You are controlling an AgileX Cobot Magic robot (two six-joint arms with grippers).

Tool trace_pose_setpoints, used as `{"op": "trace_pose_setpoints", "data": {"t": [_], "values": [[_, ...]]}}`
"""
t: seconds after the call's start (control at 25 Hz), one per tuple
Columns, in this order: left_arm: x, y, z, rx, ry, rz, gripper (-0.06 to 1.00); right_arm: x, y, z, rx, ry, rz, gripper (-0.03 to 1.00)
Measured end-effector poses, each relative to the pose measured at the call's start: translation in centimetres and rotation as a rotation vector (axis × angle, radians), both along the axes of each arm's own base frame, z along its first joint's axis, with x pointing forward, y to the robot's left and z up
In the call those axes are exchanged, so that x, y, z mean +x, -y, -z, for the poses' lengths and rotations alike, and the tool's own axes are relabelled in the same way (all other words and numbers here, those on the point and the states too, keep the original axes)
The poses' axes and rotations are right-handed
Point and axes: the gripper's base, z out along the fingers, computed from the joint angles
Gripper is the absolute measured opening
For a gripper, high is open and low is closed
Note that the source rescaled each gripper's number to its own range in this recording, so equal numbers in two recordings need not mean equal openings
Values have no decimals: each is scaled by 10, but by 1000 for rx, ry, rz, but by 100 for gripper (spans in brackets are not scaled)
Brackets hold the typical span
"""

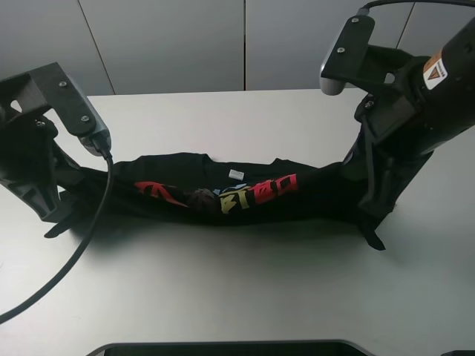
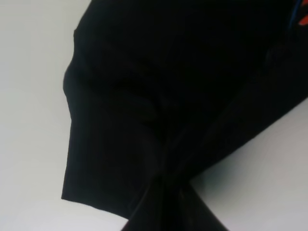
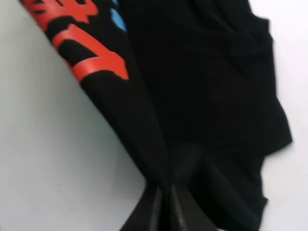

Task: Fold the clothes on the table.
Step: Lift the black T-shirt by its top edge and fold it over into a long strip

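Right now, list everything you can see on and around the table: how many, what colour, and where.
T-shirt: one, black with red, blue and yellow print, stretched across the middle of the table between the two grippers.
neck label: one, white, at the shirt's collar.
table: one, white, under everything.
cable: one, black, running from the left arm over the table's left side.
dark edge: one, black, at the near edge of the view; cannot tell what it is.
wall panels: several, grey, behind the table.
left gripper: one, black, shut on the T-shirt's left end.
right gripper: one, black, shut on the T-shirt's right end.
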Motion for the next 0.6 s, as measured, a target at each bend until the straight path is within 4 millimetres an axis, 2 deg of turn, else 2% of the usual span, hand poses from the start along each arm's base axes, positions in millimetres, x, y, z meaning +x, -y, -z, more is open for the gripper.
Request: {"op": "trace_pose_setpoints", "data": {"t": [0.16, 0.6], "values": [[10, 4, 7, -2, 38, -38, 0, 13, -2, 9, -33, 54, 48, 0], [41, 20, 42, -1, 107, -138, 0, 51, -10, 43, -109, 195, 168, 0]]}}
